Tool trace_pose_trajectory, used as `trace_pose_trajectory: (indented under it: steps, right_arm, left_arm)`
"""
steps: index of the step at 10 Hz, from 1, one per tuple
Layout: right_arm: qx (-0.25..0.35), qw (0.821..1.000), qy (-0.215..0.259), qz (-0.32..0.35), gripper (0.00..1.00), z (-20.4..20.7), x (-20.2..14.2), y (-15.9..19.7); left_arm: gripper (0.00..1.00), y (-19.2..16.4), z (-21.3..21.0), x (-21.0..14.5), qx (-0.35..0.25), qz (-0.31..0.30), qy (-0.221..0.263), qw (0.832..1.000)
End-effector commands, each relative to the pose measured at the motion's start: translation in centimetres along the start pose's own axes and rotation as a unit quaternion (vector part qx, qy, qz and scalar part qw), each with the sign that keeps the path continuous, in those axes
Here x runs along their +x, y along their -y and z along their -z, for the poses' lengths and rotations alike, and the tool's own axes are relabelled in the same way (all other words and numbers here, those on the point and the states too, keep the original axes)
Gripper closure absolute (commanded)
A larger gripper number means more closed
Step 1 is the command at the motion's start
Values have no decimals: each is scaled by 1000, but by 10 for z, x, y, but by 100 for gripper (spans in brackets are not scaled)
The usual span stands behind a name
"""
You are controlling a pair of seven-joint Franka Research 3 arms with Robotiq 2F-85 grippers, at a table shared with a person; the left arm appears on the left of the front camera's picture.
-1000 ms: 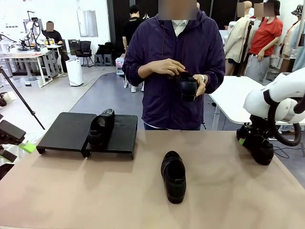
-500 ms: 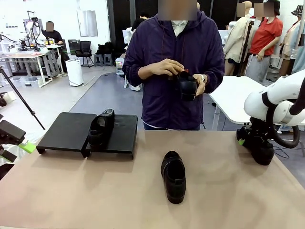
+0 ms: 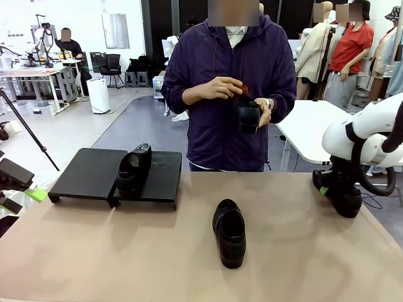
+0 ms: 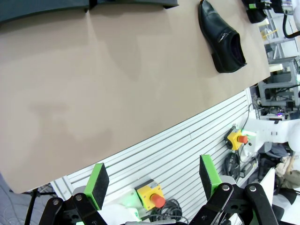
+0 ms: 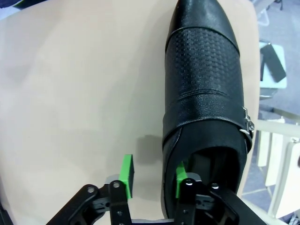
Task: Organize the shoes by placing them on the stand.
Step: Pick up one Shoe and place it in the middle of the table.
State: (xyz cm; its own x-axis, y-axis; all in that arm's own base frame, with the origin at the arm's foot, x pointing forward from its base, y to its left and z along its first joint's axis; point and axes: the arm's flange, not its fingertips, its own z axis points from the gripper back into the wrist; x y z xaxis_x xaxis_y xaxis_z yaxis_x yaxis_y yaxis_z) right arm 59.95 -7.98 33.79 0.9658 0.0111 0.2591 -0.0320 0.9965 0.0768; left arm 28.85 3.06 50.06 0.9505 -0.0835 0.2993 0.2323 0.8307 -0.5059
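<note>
Closer, the right wrist view shows jaws astride a shoe (image 5: 201, 93) wall.

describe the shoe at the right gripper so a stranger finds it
On the tan table, go to the right edge under the white arm. The shoe there has the right gripper astride its side wall, unlike the shoes on the stand, mid-table, or in the person's hands.

Our left gripper (image 4: 153, 180) hangs with jaws spread wide at the bottom of its wrist frame; our right arm (image 3: 368, 135) curls down at far right, right gripper (image 5: 153, 176) held low, green pads (image 5: 126, 174) narrowly parted.
</note>
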Motion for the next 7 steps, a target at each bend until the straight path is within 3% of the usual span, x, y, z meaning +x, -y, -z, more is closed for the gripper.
trace_pose_trajectory:
  steps: [1, 7]
  right_arm:
    - [-1, 1000, 8, -2, 100, 0, 5, 6]
    - [10, 1000, 9, 7, 100, -4, 1, 11]
  left_arm:
    - [0, 0, 1, -2, -9, -3, 2, 1000]
    - [0, 0, 1, -2, -9, -3, 2, 1000]
